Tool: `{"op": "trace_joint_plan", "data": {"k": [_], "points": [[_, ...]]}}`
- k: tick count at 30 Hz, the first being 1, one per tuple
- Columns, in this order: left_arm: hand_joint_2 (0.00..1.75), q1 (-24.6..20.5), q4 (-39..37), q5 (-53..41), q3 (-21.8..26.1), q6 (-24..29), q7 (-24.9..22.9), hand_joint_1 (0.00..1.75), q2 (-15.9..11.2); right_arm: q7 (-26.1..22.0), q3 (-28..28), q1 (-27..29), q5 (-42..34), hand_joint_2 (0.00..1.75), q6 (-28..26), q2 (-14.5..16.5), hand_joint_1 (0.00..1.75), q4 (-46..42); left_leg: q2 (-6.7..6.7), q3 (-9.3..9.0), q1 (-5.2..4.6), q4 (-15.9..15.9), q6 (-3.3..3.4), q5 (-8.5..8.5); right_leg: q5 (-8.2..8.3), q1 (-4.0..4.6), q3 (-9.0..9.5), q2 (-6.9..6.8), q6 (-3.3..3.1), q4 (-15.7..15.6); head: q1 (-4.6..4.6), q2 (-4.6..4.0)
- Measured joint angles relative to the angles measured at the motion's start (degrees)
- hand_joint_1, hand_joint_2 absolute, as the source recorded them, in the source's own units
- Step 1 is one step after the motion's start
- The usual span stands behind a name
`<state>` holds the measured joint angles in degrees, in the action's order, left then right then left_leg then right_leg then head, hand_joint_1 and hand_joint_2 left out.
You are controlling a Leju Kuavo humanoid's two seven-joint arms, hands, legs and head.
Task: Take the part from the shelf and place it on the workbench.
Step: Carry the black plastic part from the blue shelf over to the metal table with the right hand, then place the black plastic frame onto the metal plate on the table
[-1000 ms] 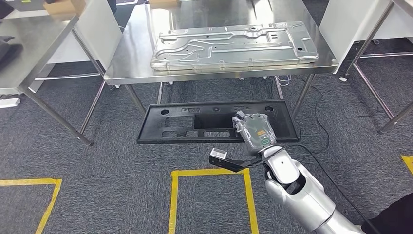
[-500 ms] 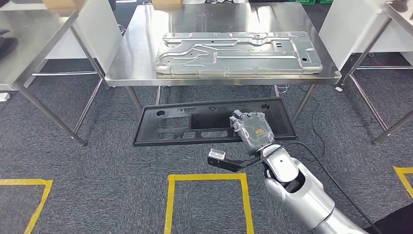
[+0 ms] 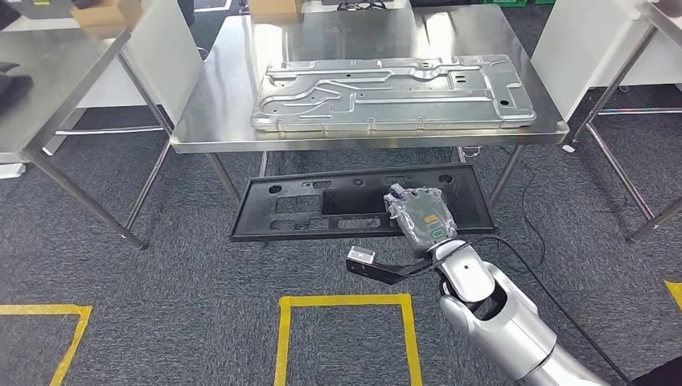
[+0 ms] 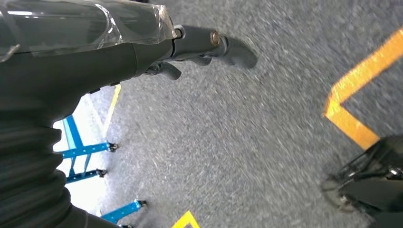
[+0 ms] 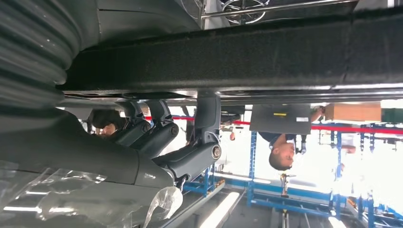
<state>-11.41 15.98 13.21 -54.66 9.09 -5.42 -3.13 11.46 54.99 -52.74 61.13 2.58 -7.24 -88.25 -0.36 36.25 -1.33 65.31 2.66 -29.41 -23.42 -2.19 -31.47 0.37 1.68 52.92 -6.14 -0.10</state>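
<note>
The whole view had shifted slightly since a moment earlier, the steel workbench (image 3: 209, 121) sitting a little lower, so the robot itself had moved. Its left hand (image 4: 199, 47) hung empty over the carpet, fingers loosely curled. The right hand (image 3: 418, 215) gripped the long black part (image 3: 297, 211), held level just before the bench, not yet placed.

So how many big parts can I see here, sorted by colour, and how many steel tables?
Black plastic panels: 1, the long black panel held by the right hand.
Silver stamped metal plates: 1, the plate lying on the middle table.
Stainless steel tables: 3, middle, left, right.
Total: 5.
</note>
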Motion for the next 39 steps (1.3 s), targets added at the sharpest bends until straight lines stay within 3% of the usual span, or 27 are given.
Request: {"op": "trace_joint_plan", "data": {"k": [1,2,3,4,6,7,8,11,13,16,17,18,19,21,23,26,28,31,32,33,34,35,37,39], "points": [[1.75,0.13,0.0,-0.01,0.0,-0.01,0.04,0.0,0.0,0.02,0.04,0.04,0.01,1.75,0.12,-0.01,1.75,-0.01,0.02,2.4,0.53,3.98,-0.43,-1.09,-0.15,-0.07,0.12,0.0,0.05,0.01,0.0,-0.01],[1.75,0.32,0.0,-0.01,0.0,-0.02,0.1,0.0,0.01,0.03,0.09,0.13,0.02,1.75,0.23,-0.02,1.75,-0.01,0.02,3.81,0.91,5.79,-0.7,-1.03,-0.33,-0.15,0.3,0.01,0.15,0.02,0.0,0.0],[1.75,0.49,0.0,-0.01,0.0,-0.03,0.16,0.0,0.01,0.03,0.11,0.19,0.04,1.75,0.33,-0.03,1.75,-0.01,0.02,3.9,1.15,4.95,-0.83,0.3,-0.54,-0.23,0.6,0.03,0.27,0.01,0.0,0.01],[1.75,0.61,0.0,-0.01,0.0,-0.04,0.22,0.0,0.01,0.04,0.13,0.2,0.05,1.75,0.39,-0.03,1.75,-0.05,0.02,2.74,1.28,1.66,-0.81,2.6,-0.77,-0.32,1.02,0.04,0.43,-0.03,0.0,0.01],[1.75,0.68,0.0,-0.01,0.01,0.01,0.28,0.0,-0.05,0.08,0.14,0.05,0.1,1.75,0.42,-0.04,1.75,-0.23,0.02,-1.39,1.14,-8.1,-0.3,7.57,-1.24,-0.49,1.99,0.04,0.83,-0.32,0.0,0.0],[1.75,0.65,0.0,-0.01,0.01,0.02,0.28,0.0,-0.1,0.1,0.14,-0.06,0.14,1.75,0.45,-0.04,1.75,-0.35,0.03,-2.95,0.91,-11.72,0.05,8.96,-1.42,-0.54,2.35,0.05,1.11,-0.56,0.0,0.0],[1.75,0.63,0.0,-0.01,0.02,0.04,0.29,0.0,-0.15,0.12,0.14,-0.14,0.17,1.75,0.5,-0.05,1.75,-0.46,0.04,-3.82,0.64,-13.77,0.34,9.48,-1.58,-0.59,2.59,0.05,1.43,-0.78,0.0,-0.01],[1.75,0.7,0.0,-0.01,0.02,0.05,0.31,0.0,-0.24,0.19,0.13,-0.24,0.37,1.75,0.84,-0.09,1.75,-0.72,0.03,-4.73,0.26,-14.96,0.85,9.35,-1.96,-0.67,3.17,-0.06,2.53,-1.38,0.02,0.0],[1.75,0.74,0.0,-0.02,0.02,0.05,0.34,0.0,-0.27,0.23,0.12,-0.41,0.58,1.75,1.0,-0.17,1.75,-0.98,0.02,-5.72,0.42,-15.71,1.41,9.47,-3.72,-0.45,2.0,-0.19,2.7,1.62,0.05,-0.01],[1.75,0.72,0.0,-0.03,0.02,0.07,0.37,0.0,-0.28,0.27,0.14,-0.42,0.82,1.75,1.42,-0.34,1.75,-1.14,-0.03,-6.4,0.12,-15.78,2.44,8.88,-8.57,-0.02,-4.82,-0.21,2.37,14.05,0.08,0.01],[1.75,0.76,0.0,-0.03,0.02,0.07,0.37,0.0,-0.28,0.28,0.19,-0.36,0.91,1.75,1.62,-0.47,1.75,-1.15,-0.1,-6.66,-0.11,-15.77,2.63,8.61,-8.99,0.13,-6.8,-0.2,2.32,16.86,0.08,0.02],[1.75,0.84,0.0,-0.03,0.02,0.05,0.37,0.0,-0.28,0.28,0.27,-0.32,0.99,1.75,1.79,-0.6,1.75,-1.16,-0.18,-6.98,-0.32,-15.73,2.72,8.3,-8.11,0.27,-7.71,-0.2,2.23,17.3,0.07,0.02],[1.75,0.92,0.0,-0.03,0.02,0.04,0.37,0.0,-0.28,0.28,0.38,-0.31,1.07,1.75,1.9,-0.7,1.75,-1.2,-0.26,-7.38,-0.49,-15.66,2.72,7.95,-6.07,0.39,-7.38,-0.21,2.09,15.33,0.08,0.02],[1.75,0.99,0.0,-0.02,0.02,0.04,0.37,0.0,-0.28,0.28,0.6,-0.46,1.2,1.75,2.06,-0.77,1.75,-1.34,-0.33,-8.26,-0.83,-15.37,2.5,6.97,-0.76,0.59,-4.12,-0.22,1.72,6.78,0.08,0.01],[1.75,0.85,0.0,-0.01,0.04,0.09,0.37,0.0,-0.28,0.32,0.7,-0.78,1.33,1.75,2.3,-0.79,1.75,-1.51,-0.37,-8.67,-1.23,-15.0,2.25,6.06,1.82,0.63,-1.48,-0.22,1.31,0.59,0.07,0.01],[1.75,0.79,0.0,0.0,0.09,0.19,0.37,0.0,-0.32,0.56,0.73,-1.42,1.6,1.75,2.81,-1.0,1.75,-1.81,-0.33,-8.6,-1.31,-14.58,1.85,5.25,1.49,0.6,-1.02,-0.12,0.66,-0.4,0.05,0.0],[1.75,0.8,0.0,0.01,0.14,0.25,0.42,0.0,-0.35,0.73,0.73,-2.1,1.81,1.75,3.14,-1.12,1.75,-2.12,-0.23,-7.07,-0.91,-11.27,0.9,3.5,1.22,0.32,-0.76,-0.05,0.22,-0.46,0.04,0.0],[1.75,0.75,0.0,0.01,0.35,0.31,0.46,0.0,-0.34,0.97,0.73,-2.9,1.91,1.75,3.47,-1.21,1.75,-2.56,-0.13,0.05,0.42,1.52,-0.75,-1.11,0.65,0.12,-0.31,-0.03,0.01,-0.48,0.03,0.0],[1.75,0.87,0.0,0.0,0.4,0.31,0.46,0.0,-0.34,1.07,0.73,-2.97,1.93,1.75,3.54,-1.3,1.75,-2.63,-0.11,2.18,0.76,4.6,-1.03,-1.6,0.39,0.06,-0.06,-0.02,0.09,-0.48,0.04,0.0],[1.75,1.01,0.0,-0.01,0.44,0.29,0.46,0.0,-0.34,1.16,0.73,-2.99,1.97,1.75,3.6,-1.39,1.75,-2.67,-0.1,3.31,0.98,5.46,-1.17,-0.9,0.1,-0.02,0.3,-0.01,0.19,-0.48,0.04,-0.01],[1.75,1.11,0.0,-0.01,0.48,0.29,0.49,0.0,-0.34,1.23,0.73,-3.03,2.03,1.75,3.67,-1.48,1.75,-2.73,-0.1,3.16,1.08,3.67,-1.14,1.06,-0.22,-0.1,0.78,0.01,0.31,-0.49,0.04,0.0],[1.75,1.16,0.0,-0.01,0.55,0.3,0.52,0.0,-0.35,1.27,0.73,-3.12,2.14,1.75,3.71,-1.55,1.75,-2.81,-0.1,1.93,1.05,-0.26,-0.91,3.85,-0.55,-0.16,1.34,0.02,0.44,-0.54,0.04,0.0],[1.75,1.15,-0.02,-0.02,0.8,0.37,0.6,0.0,-0.47,1.38,0.73,-3.38,2.46,1.75,3.79,-1.67,1.75,-3.03,-0.09,-1.62,0.56,-9.57,0.32,9.08,-1.11,-0.32,2.37,0.04,0.78,-0.93,0.04,0.0],[1.75,1.1,-0.05,-0.06,1.01,0.44,0.6,0.0,-0.61,1.51,0.73,-3.61,2.78,1.75,3.93,-1.89,1.75,-3.27,-0.1,-3.48,-0.05,-14.09,1.58,10.6,-1.46,-0.57,2.8,0.04,1.36,-1.35,0.03,0.0]]}}
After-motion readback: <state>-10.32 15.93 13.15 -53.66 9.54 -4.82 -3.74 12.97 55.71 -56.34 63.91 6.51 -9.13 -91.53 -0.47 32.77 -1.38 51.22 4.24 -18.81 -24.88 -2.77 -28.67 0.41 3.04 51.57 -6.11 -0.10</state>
